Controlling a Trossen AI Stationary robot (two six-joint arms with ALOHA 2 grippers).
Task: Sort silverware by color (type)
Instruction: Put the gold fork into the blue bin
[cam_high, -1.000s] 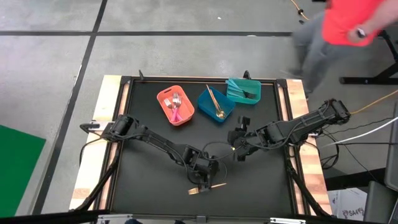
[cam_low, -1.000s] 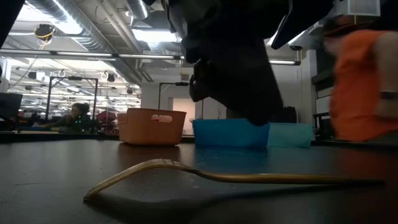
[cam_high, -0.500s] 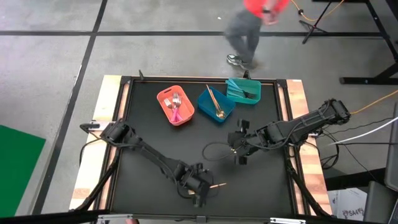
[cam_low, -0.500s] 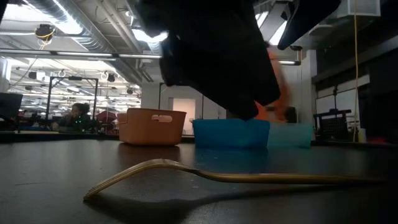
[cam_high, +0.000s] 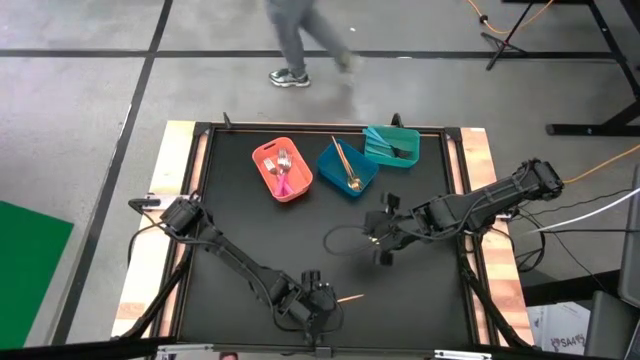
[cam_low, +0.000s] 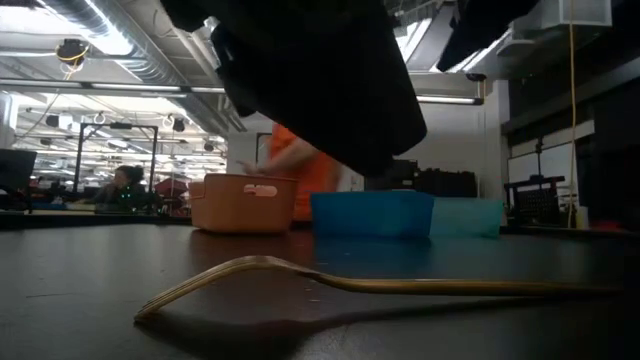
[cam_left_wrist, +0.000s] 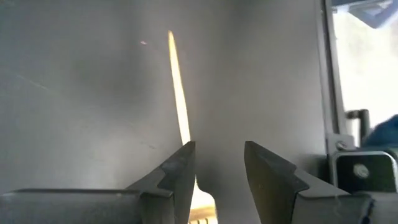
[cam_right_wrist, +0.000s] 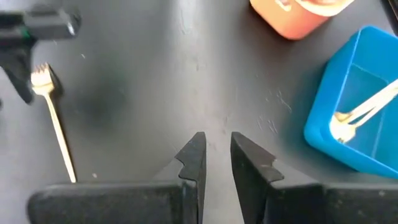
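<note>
Since a second ago the left gripper (cam_high: 318, 312) has slid toward the table's near edge, fingers (cam_left_wrist: 177, 177) spread apart and holding nothing, over the head of the gold fork (cam_left_wrist: 179, 106) lying flat on the black mat (cam_high: 240, 225). Its handle tip pokes out beside the gripper (high view). The right gripper (cam_right_wrist: 216, 163), fingers narrowly parted and empty, hovers mid-table near the orange bin (cam_high: 281, 170) and blue bin (cam_high: 347, 167).
</note>
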